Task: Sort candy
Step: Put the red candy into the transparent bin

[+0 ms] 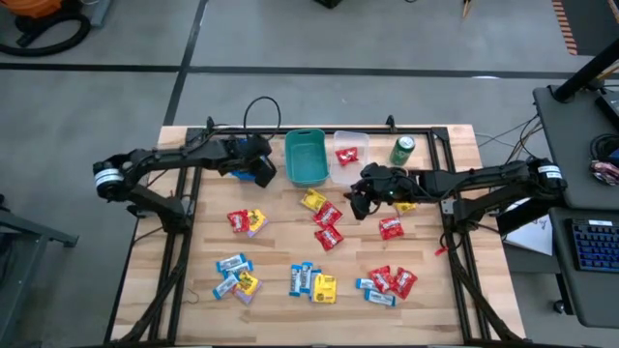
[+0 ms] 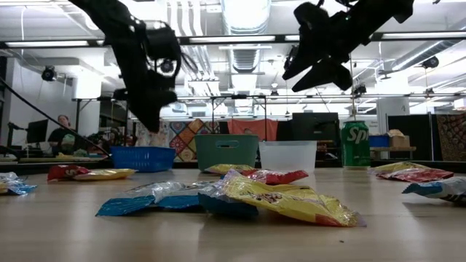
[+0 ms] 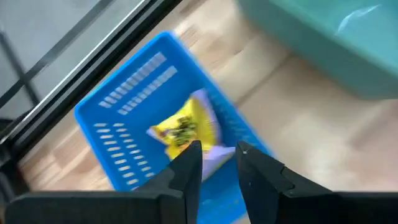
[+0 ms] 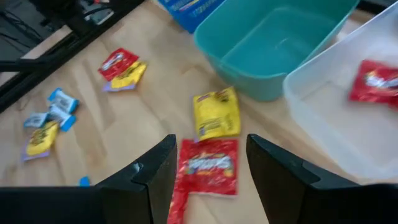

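Small wrapped candy packets in red, yellow and blue-white lie in loose clusters on the wooden table [image 1: 280, 242]. My left gripper [image 3: 219, 163] hovers over the blue bin [image 3: 118, 112] at the far left, its fingers a narrow gap apart. A yellow packet [image 3: 181, 132] lies in that bin just past the fingertips. My right gripper [image 4: 211, 180] is open above a red packet [image 4: 208, 167] and a yellow one [image 4: 216, 113], near the middle of the table [image 1: 360, 201]. One red packet [image 4: 374, 82] lies in the clear bin [image 1: 350, 155]. The teal bin [image 1: 306, 158] holds nothing that shows.
A green soda can [image 1: 402, 150] stands right of the clear bin at the far edge. More packets lie in clusters near the front [image 1: 235, 275] [image 1: 311, 281] [image 1: 387, 282] and at centre-right [image 1: 391, 227]. Black frame rails run along both table sides. A person sits far off [image 2: 62, 131].
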You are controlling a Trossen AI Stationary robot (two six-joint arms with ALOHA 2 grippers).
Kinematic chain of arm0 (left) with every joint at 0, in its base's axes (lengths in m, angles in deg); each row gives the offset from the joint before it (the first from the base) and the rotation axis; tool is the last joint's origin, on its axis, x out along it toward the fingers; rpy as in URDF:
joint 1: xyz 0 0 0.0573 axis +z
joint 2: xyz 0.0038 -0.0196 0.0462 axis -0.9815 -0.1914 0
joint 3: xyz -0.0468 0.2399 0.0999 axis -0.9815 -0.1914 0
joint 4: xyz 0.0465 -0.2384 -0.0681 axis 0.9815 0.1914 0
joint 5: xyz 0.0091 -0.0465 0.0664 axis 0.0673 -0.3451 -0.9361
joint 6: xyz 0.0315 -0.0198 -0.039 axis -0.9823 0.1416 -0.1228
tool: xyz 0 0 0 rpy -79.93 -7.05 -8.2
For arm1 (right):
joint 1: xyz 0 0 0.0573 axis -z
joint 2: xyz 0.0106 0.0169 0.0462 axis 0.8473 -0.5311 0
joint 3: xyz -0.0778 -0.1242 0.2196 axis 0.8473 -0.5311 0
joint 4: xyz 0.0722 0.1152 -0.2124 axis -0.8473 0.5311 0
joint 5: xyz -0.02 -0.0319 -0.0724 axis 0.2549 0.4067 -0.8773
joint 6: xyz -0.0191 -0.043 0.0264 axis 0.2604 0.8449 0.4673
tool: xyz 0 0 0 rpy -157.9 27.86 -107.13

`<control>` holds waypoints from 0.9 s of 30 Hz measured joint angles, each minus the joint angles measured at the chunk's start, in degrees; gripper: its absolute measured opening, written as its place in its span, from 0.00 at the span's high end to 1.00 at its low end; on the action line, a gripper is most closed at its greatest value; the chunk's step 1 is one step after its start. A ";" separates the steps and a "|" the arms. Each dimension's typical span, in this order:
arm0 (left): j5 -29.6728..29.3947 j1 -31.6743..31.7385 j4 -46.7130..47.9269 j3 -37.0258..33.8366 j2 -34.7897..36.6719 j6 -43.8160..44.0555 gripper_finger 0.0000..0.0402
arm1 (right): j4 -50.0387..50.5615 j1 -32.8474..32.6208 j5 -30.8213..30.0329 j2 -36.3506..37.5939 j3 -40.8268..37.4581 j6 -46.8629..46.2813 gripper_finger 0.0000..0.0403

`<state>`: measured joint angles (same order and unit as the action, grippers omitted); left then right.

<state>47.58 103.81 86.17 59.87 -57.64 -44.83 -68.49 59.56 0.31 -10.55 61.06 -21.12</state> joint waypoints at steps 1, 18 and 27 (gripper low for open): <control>0.03 -1.06 0.01 0.00 1.08 0.16 0.80 | 0.02 -0.53 0.03 0.01 0.00 -0.52 0.54; 0.06 -34.17 -16.76 -1.99 6.76 0.19 0.80 | 0.13 -5.06 0.05 -6.16 0.07 -4.40 0.55; 0.63 -45.84 -26.53 -7.48 6.12 -2.92 0.80 | 1.06 -5.45 7.56 -12.95 0.98 -7.50 0.56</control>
<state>48.21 57.96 59.63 52.39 -51.52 -47.75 -67.44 54.11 7.87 -23.50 62.04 -28.62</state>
